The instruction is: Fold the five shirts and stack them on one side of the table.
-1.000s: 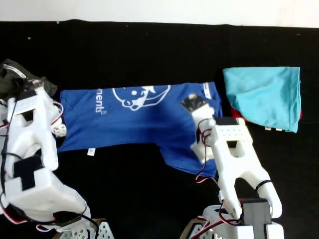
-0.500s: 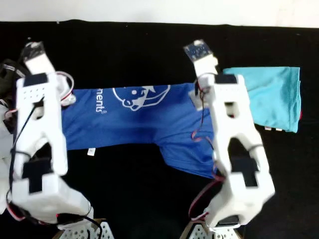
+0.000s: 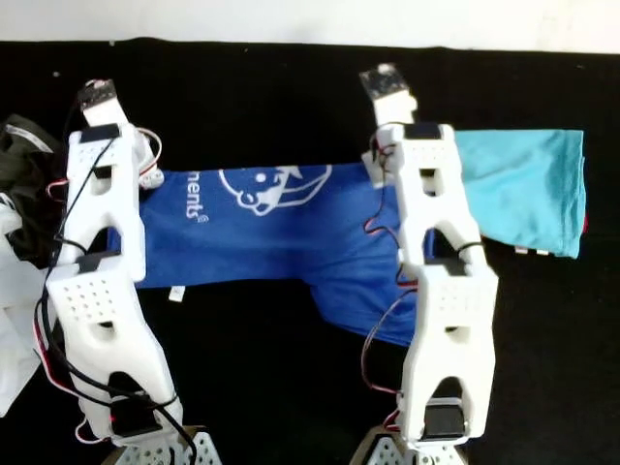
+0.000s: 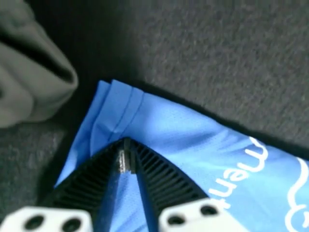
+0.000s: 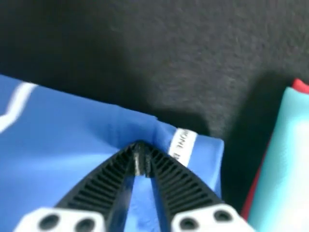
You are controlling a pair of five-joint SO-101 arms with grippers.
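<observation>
A blue shirt (image 3: pixel 262 232) with white print lies flat across the middle of the black table (image 3: pixel 291 87), one sleeve trailing toward the near side. My left gripper (image 3: pixel 147 177) sits at its far left corner; in the left wrist view the gripper (image 4: pixel 124 162) is shut, its tips on top of the blue shirt (image 4: pixel 193 140). My right gripper (image 3: pixel 378 174) sits at the far right corner; the right wrist view has the gripper (image 5: pixel 140 163) shut on top of the blue fabric (image 5: pixel 63 140) beside a white label (image 5: pixel 181 145).
A folded teal shirt (image 3: pixel 528 189) rests at the right on a red one (image 3: pixel 584 225), close to my right gripper. A dark grey garment (image 3: pixel 19 170) is bunched at the far left, with white cloth (image 3: pixel 15 320) below it.
Both arms have stretched away from the near side to the shirt's far edge. Their grippers now sit on its two far corners. The shirt itself has barely shifted.
</observation>
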